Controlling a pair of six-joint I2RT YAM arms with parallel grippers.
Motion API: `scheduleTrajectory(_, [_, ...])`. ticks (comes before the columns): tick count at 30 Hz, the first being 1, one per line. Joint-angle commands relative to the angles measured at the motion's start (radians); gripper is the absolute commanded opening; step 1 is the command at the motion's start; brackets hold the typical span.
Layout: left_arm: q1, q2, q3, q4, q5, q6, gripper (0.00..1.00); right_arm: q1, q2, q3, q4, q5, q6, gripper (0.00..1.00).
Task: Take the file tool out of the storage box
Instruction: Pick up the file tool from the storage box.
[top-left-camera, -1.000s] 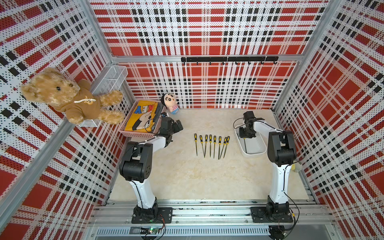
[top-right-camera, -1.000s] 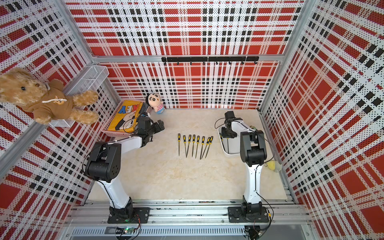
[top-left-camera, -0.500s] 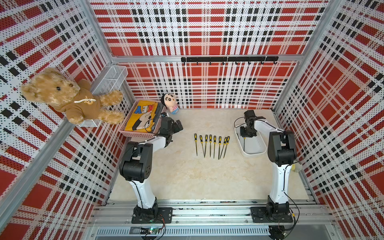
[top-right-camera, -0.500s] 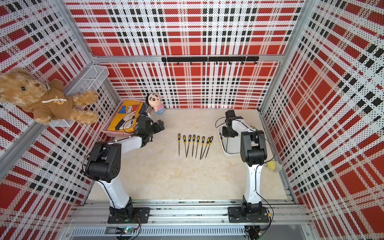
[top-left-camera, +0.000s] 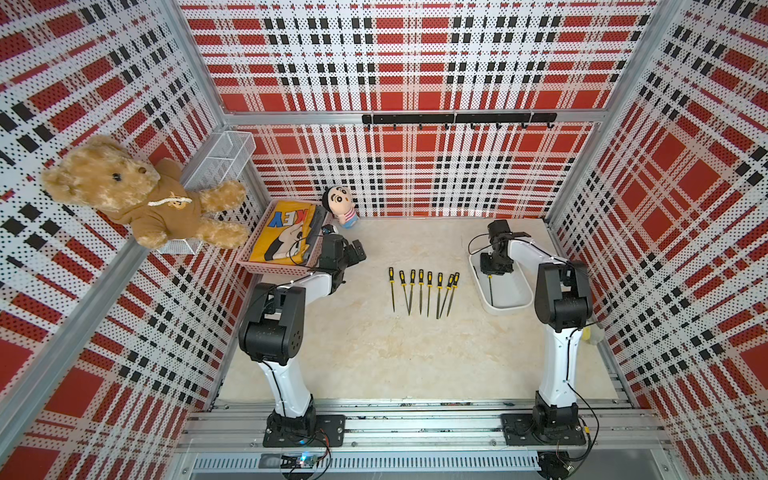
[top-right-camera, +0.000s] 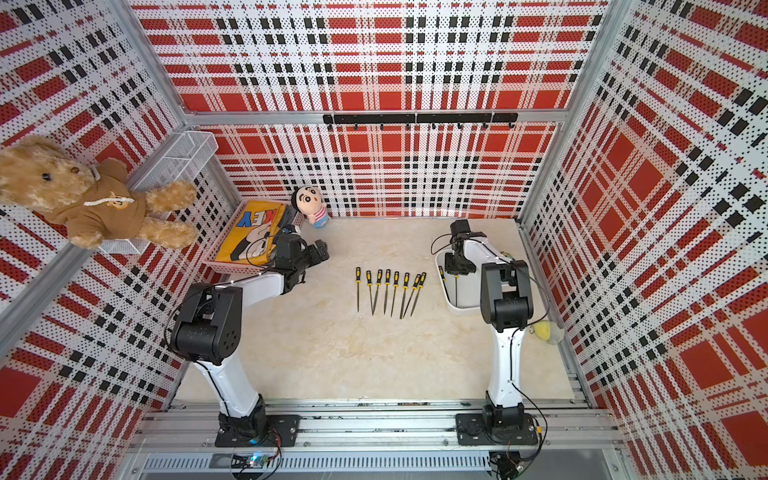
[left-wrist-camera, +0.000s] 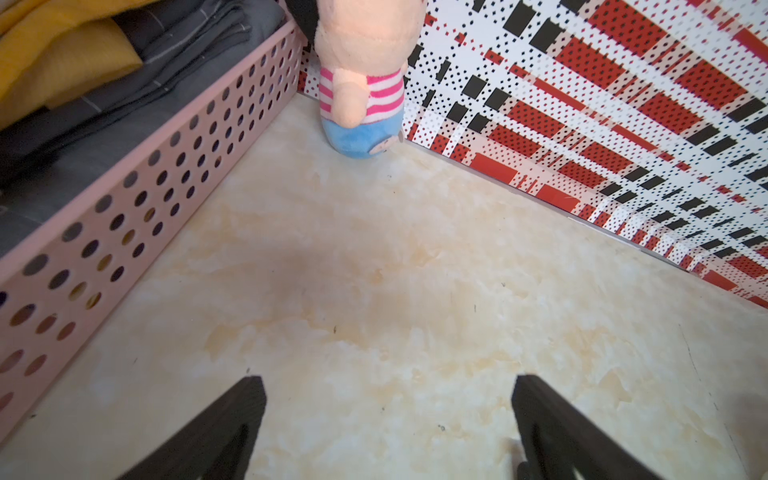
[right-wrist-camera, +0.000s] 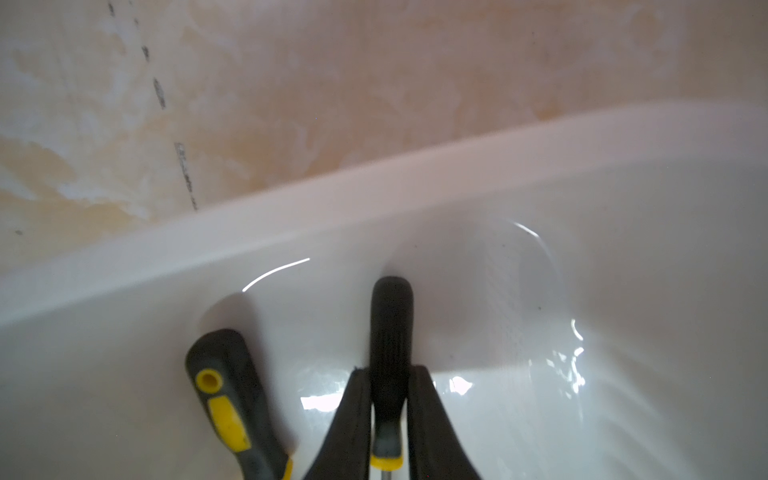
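right wrist: jaws clamp file (right-wrist-camera: 390, 328) | both top views: grip hidden

The right wrist view's edge cuts off the held file (right-wrist-camera: 390, 324) and the loose file (right-wrist-camera: 226, 399) just past their handles.

A teddy bear (top-left-camera: 124, 187) leans on a wire basket (top-left-camera: 224, 158), and a doll (top-left-camera: 341, 205) stands beside the pink basket (top-left-camera: 274, 269) holding cloth (top-left-camera: 282, 237).

Overhead stereo pair; close-up wrist cams
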Motion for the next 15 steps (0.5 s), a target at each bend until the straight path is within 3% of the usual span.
scheduleTrajectory(1, [-0.003,0.0,-0.001,0.009,-0.004,0.015,1.0,-0.009,0.02,0.014,-0.014,-0.02,0.011,0.11])
scheduleTrajectory(7, [0.003,-0.008,0.008,0.007,0.006,0.011,1.0,-0.015,-0.088,0.079,-0.015,-0.043,0.032,0.07])
scheduleTrajectory(12, [0.007,-0.013,0.023,0.009,0.016,-0.001,1.0,-0.004,-0.167,0.127,0.015,-0.239,0.045,0.07])
scheduleTrajectory(15, [0.007,-0.016,0.025,0.01,0.017,-0.004,0.99,0.049,-0.188,0.121,0.04,-0.293,0.065,0.07])
